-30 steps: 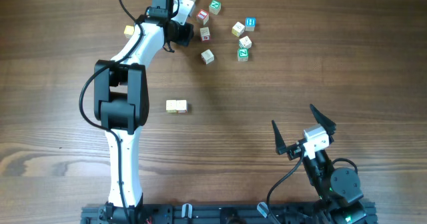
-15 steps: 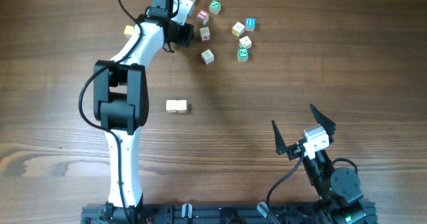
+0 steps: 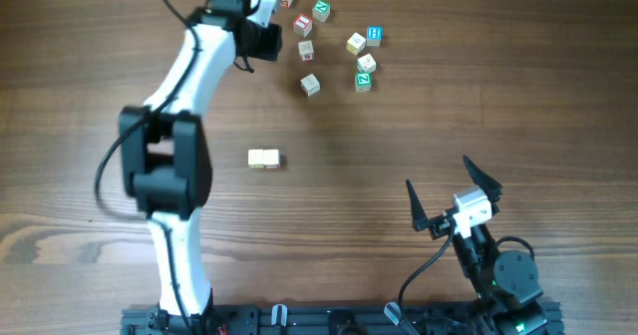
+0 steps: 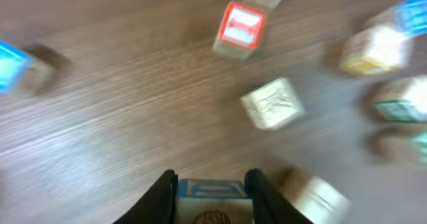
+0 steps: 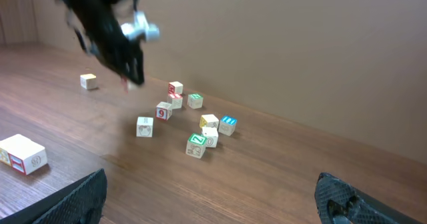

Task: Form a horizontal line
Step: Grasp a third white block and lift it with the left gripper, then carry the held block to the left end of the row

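Note:
The horizontal line point(image 3: 264, 158) is a short row of two touching cream cubes in the middle of the table. It also shows at the left edge of the right wrist view point(image 5: 23, 155). My left gripper point(image 3: 267, 42) is far from it at the table's far side, beside the scattered cubes. In the left wrist view the left gripper point(image 4: 212, 179) is shut on a cream cube with a blue-edged face point(image 4: 213, 201). That view is blurred. My right gripper point(image 3: 444, 190) is open and empty near the front right, and its fingers point(image 5: 77, 201) frame bare wood.
Several loose cubes lie at the far right of centre: a red-faced one point(image 3: 303, 23), green-faced ones point(image 3: 321, 10) point(image 3: 364, 80), a blue-faced one point(image 3: 375, 35) and a cream one point(image 3: 310, 84). A lone cream cube point(image 5: 88, 81) lies left of the left arm.
The left arm has swung up and to the left, carrying its gripper a little farther back with the cube in it. The right arm and the row have not moved.

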Motion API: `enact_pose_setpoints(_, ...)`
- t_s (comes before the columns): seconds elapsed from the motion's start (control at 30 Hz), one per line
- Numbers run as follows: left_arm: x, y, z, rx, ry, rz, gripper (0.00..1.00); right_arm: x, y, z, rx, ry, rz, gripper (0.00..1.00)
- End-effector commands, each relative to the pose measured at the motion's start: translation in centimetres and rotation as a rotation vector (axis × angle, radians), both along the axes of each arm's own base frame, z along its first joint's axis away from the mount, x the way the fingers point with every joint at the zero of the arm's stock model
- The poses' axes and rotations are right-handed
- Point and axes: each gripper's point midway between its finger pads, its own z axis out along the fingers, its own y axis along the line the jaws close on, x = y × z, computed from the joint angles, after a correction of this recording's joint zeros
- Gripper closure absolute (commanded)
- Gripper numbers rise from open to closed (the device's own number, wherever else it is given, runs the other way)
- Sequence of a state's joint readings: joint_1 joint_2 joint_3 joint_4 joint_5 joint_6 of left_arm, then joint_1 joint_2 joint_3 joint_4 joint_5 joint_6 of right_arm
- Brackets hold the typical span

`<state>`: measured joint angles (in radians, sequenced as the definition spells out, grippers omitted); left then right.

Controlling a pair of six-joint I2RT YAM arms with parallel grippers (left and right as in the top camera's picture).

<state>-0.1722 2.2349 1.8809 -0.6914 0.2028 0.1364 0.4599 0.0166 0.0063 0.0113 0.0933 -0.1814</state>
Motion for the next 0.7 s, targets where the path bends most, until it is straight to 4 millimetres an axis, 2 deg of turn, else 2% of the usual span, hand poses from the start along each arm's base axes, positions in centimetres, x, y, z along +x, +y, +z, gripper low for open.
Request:
enact_pose_setpoints(0.0, -4.1, 2.8, 11.5, 0.016, -0.072, 0.14, 0.71, -0.1, 0.1, 0.2, 0.001, -0.008, 0.005, 0.0)
enact_pose_setpoints(0.07, -8.4, 4.2, 14.9, -0.003, -0.018, 0.213, 0.71, -0.1, 0.1, 0.2, 0.001, -0.008, 0.005, 0.0)
enact_pose_setpoints(0.13, -12.2, 5.6, 16.5, -0.004, 0.051, 0.284, 0.71, -0.1, 0.1, 0.2, 0.001, -0.008, 0.005, 0.0)
enact_pose_setpoints(0.23, -16.1, 8.6, 16.2, 0.106, 0.155, 0.443, 0.73, -0.1, 0.1, 0.2, 0.001, -0.008, 0.005, 0.0)
enact_pose_setpoints(0.27, -16.7, 8.7, 15.6, 0.116, 0.184, 0.444, 0.73, -0.1, 0.1, 0.2, 0.001, -0.008, 0.005, 0.0)
enact_pose_setpoints(0.33, -17.4, 8.9, 13.6, 0.123, 0.242, 0.475, 0.73, -0.1, 0.1, 0.2, 0.002, -0.008, 0.005, 0.0)
enact_pose_setpoints(0.53, -19.5, 10.6, 2.7, 0.15, 0.386, 0.549, 0.71, -0.1, 0.1, 0.2, 0.001, -0.008, 0.005, 0.0)
enact_pose_setpoints(0.67, -19.9, 10.7, -2.1, 0.132, 0.373, 0.553, 0.71, -0.1, 0.1, 0.2, 0.002, -0.008, 0.005, 0.0)
